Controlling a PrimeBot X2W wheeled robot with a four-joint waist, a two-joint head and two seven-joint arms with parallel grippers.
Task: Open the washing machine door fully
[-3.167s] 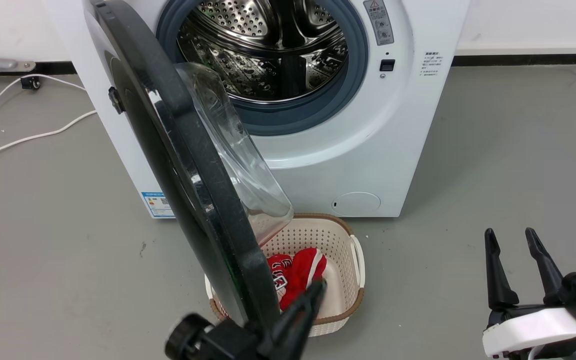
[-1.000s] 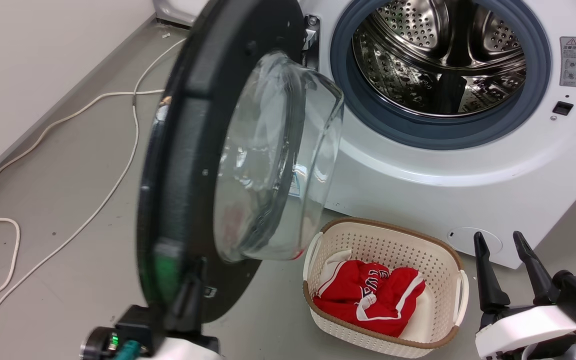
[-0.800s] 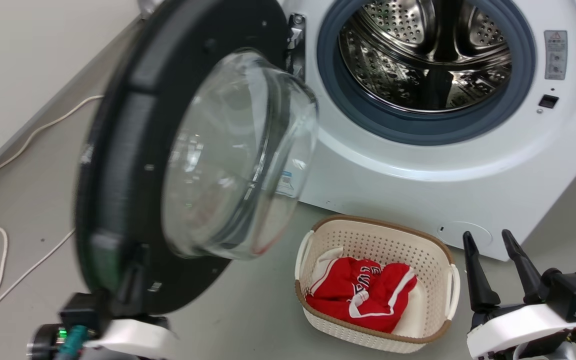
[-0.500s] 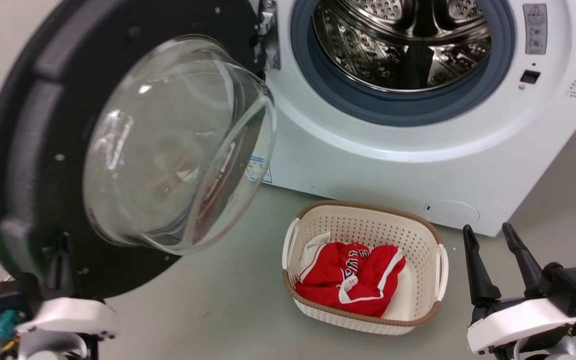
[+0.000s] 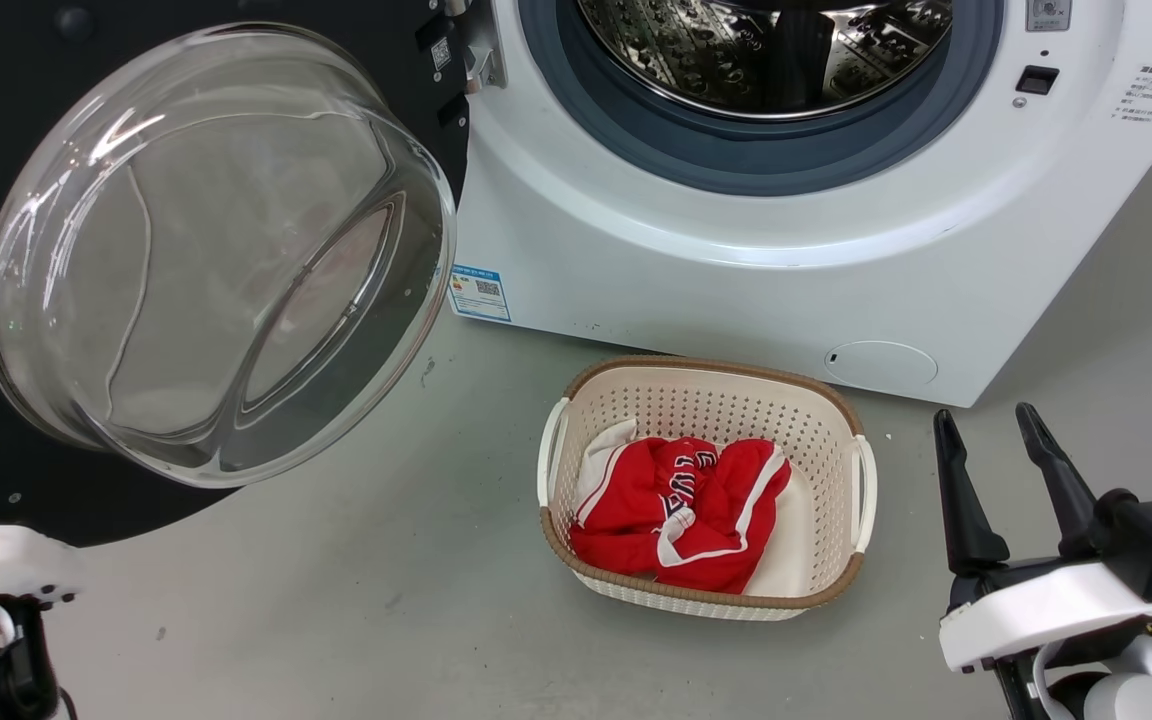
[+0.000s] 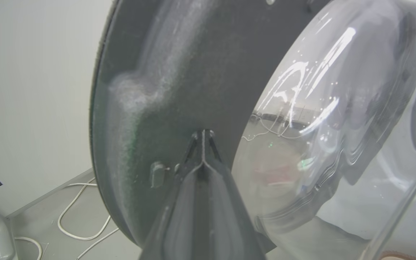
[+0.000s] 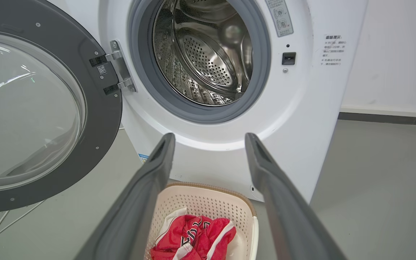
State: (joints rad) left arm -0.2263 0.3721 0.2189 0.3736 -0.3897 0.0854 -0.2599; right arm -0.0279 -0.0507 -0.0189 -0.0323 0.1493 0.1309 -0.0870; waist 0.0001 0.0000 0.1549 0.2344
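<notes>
Round glossy black glass-bowled washing machine door (image 5: pixel 26 490) swung wider than before; left claw (image 6: pixel 203 135) pinched together; right claw (image 5: pixel 983 415) spread wide.

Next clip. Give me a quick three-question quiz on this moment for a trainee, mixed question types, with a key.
1. True or false: the right gripper is clamped on the washing machine door.
2. What lies in the cream basket? A) a red garment B) blue towels C) nothing
3. Fill in: the left gripper, tips at the door's inner face, has its fingers ___.
Key: 1 false, it hangs open beside the basket; 2 A; 3 shut.
</notes>
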